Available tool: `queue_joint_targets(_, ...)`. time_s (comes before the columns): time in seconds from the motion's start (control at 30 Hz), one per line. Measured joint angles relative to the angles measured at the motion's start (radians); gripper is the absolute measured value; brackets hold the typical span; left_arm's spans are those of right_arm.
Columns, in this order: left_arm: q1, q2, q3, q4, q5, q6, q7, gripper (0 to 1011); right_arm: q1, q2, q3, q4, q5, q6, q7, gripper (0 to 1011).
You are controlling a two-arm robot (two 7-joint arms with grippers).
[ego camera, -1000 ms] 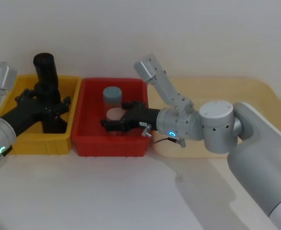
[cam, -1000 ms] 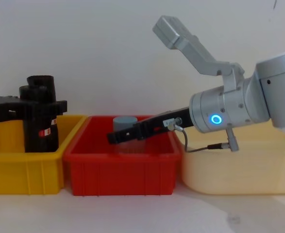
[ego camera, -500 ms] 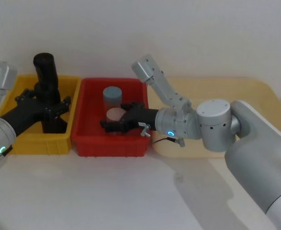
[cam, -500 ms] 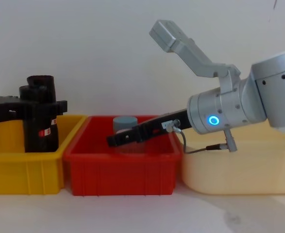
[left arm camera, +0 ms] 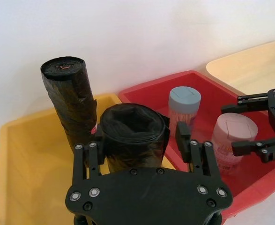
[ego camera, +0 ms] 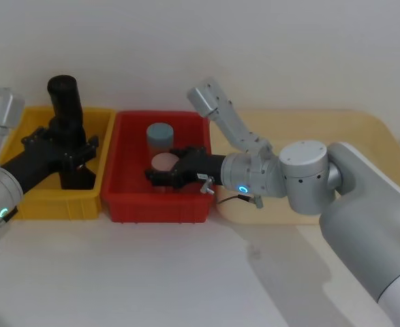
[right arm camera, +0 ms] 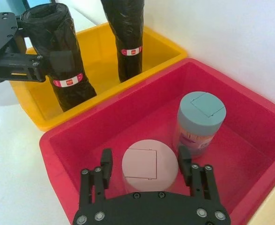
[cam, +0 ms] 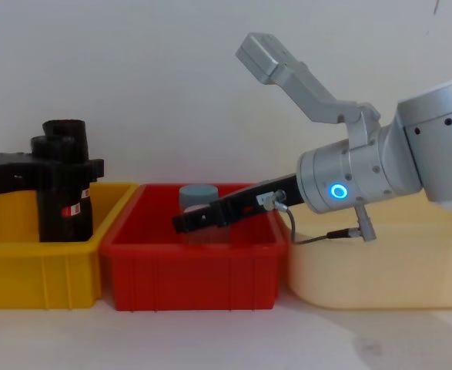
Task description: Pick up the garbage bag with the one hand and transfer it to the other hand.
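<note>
Garbage bag (ego camera: 75, 172): black roll at the left of the head view, lower end down inside the yellow bin (ego camera: 29, 204).
Label (cam: 73, 210): red and white, low on the roll.
Left gripper (ego camera: 63, 142): on the green-ringed arm, fingers open on either side of the garbage bag's upper part.
Second roll (ego camera: 63, 95): slimmer and taller, just behind, in the same bin.
Right gripper (ego camera: 164, 165): on the blue-ringed arm, mid-frame, fingers spread wide on either side of a pink-lidded jar (right arm camera: 150, 169) in the red bin (ego camera: 152, 208).
Grey-lidded jar (ego camera: 161, 134): just behind the pink one.
Cream tray (ego camera: 363, 129): right of the red bin.

Plain white wall (ego camera: 309, 48) at back; white tabletop (ego camera: 131, 272) in front w/ soft shadows, even light.
</note>
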Motion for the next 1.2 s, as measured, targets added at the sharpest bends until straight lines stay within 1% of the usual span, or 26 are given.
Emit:
queue_joint_targets(0.03, 0.000, 0.000, 0.000, 0.000, 0.000, 0.000, 0.000, 872, 0.000, 0.000, 0.000, 0.000, 0.000, 0.000, 0.000, 845)
queue_joint_targets(0.07, 0.000, 0.000, 0.000, 0.000, 0.000, 0.000, 0.000, 823, 0.000, 0.000, 0.000, 0.001, 0.000, 0.000, 0.000, 815)
queue_joint_targets(0.17, 0.000, 0.000, 0.000, 0.000, 0.000, 0.000, 0.000, 752, 0.000, 0.000, 0.000, 0.001, -0.001, 0.000, 0.000, 737)
queue_joint_targets(0.23, 0.000, 0.000, 0.000, 0.000, 0.000, 0.000, 0.000, 696, 0.001, -0.001, 0.000, 0.002, -0.001, 0.000, 0.001, 666)
queue_joint_targets(0.3, 0.000, 0.000, 0.000, 0.000, 0.000, 0.000, 0.000, 636, 0.001, -0.001, 0.000, 0.002, -0.001, 0.000, 0.001, 658)
queue_joint_targets(0.33, 0.000, 0.000, 0.000, 0.000, 0.000, 0.000, 0.000, 578, 0.001, -0.001, 0.000, 0.002, -0.001, 0.000, 0.001, 656)
queue_joint_targets(0.43, 0.000, 0.000, 0.000, 0.000, 0.000, 0.000, 0.000, 517, 0.001, -0.001, 0.000, 0.003, -0.001, 0.000, 0.001, 656)
queue_joint_targets(0.67, 0.000, 0.000, 0.000, 0.000, 0.000, 0.000, 0.000, 451, 0.002, -0.002, 0.000, 0.004, -0.002, 0.000, 0.001, 656)
queue_joint_targets(1.2, 0.000, 0.000, 0.000, 0.000, 0.000, 0.000, 0.000, 368, 0.002, -0.002, 0.000, 0.004, -0.002, 0.000, 0.001, 658)
